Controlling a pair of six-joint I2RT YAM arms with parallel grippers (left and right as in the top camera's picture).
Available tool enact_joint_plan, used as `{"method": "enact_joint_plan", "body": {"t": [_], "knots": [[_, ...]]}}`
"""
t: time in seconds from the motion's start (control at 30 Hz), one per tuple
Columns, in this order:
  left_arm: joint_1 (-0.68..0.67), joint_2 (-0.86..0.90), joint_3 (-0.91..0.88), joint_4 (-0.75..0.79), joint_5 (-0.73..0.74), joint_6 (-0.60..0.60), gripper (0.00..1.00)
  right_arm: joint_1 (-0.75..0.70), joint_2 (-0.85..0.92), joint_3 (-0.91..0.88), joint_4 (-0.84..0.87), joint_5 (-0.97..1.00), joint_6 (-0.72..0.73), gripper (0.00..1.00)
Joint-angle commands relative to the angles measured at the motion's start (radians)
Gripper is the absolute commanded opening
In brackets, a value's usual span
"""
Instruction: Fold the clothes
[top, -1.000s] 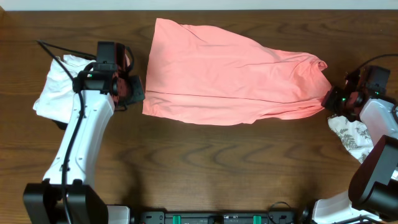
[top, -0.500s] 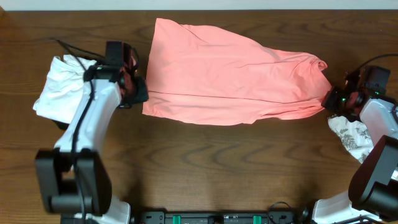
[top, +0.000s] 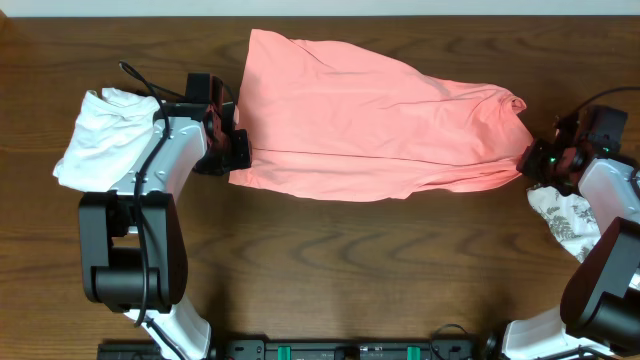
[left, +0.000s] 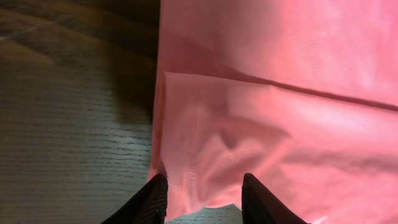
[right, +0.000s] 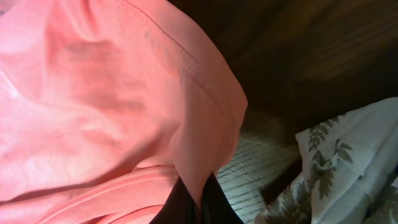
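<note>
Across the middle of the dark, wavy-grained wood table (top: 330, 270) lies one garment (top: 370, 125), salmon-pink, soft and matte. It is spread flat with shallow wrinkles, wide and straight-edged at its 9 o'clock end and tapering to a bunched, puckered tip at 3 o'clock. A long straight crease runs along it near the 6 o'clock edge, where one layer lies over another. Two other fabrics rest on the table. At 9 o'clock is one crumpled white bundle (top: 100, 148), and at 4 o'clock one white leaf-print cloth (top: 565, 222) with grey sprigs. Two white-and-black arms are in view. From its base at 7 o'clock the left one rises and bends over toward 3 o'clock, which sets the left gripper (top: 236, 156) at the garment's wide end, by the corner nearest 6 o'clock. In the wrist view its two dark fingers (left: 153, 200) stand apart on either side of that corner's hem, with the fabric lying loose between them. From 5 o'clock the right arm comes up along the table edge. At 3 o'clock the right gripper (top: 528, 160) is clamped on the garment's bunched tip, pink folds pinched between its fingers (right: 181, 208), just beside the leaf-print cloth.
</note>
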Motion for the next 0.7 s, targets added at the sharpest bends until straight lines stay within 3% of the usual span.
{"method": "enact_joint_plan", "body": {"t": [0.0,0.2,0.67], "knots": [[0.004,0.005,-0.004,-0.003,0.030,0.019,0.39,-0.006,-0.013,-0.006,0.000,-0.001,-0.015,0.01],[0.011,0.005,-0.008,0.000,-0.070,0.019,0.39,-0.006,-0.013,-0.006,-0.004,-0.001,-0.015,0.01],[0.016,0.005,-0.013,0.001,-0.042,0.008,0.39,-0.006,-0.013,-0.006,-0.004,-0.001,-0.015,0.01]]}}
